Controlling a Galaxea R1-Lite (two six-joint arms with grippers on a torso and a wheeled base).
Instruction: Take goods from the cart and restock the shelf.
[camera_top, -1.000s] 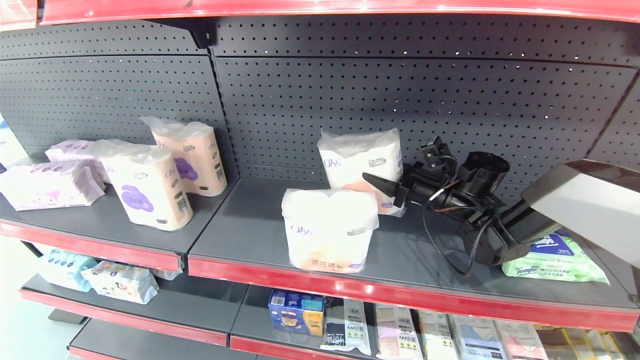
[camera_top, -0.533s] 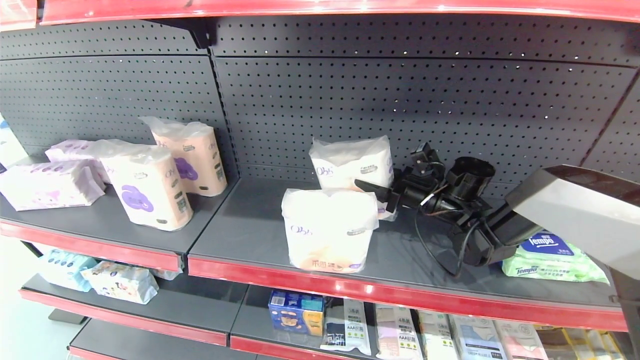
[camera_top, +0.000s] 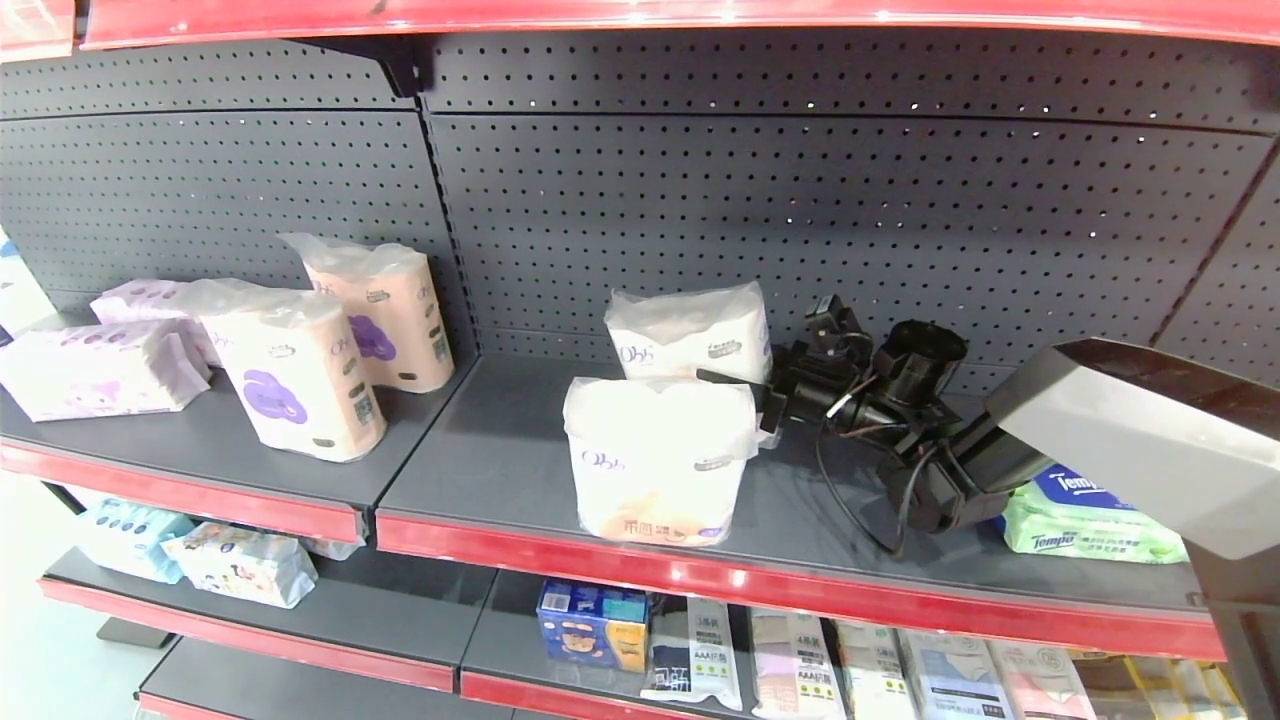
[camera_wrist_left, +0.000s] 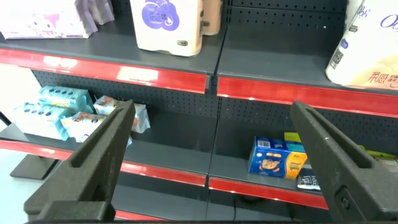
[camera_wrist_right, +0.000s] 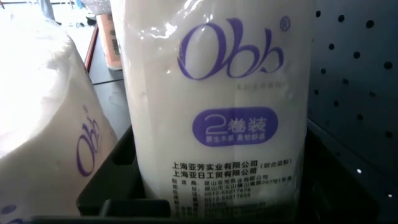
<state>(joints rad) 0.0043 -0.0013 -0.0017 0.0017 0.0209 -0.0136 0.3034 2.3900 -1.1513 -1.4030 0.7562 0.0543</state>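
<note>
Near the frame's centre in the head view, a white pack of toilet rolls (camera_top: 690, 335) was held by the right gripper (camera_top: 752, 392), jaws closed on its sides. It was positioned just behind a second white pack (camera_top: 655, 460) at the front edge of the shelf (camera_top: 480, 470). In the left wrist view, the left gripper (camera_wrist_left: 211, 155) was seen spread wide, holding nothing.

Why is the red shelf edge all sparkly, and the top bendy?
Head view: light glints off the glossy red shelf edge, and the wide lens bows the top rail. Left wrist view: same glare on that edge. Right wrist view: the paper roll pack shines too.
</note>
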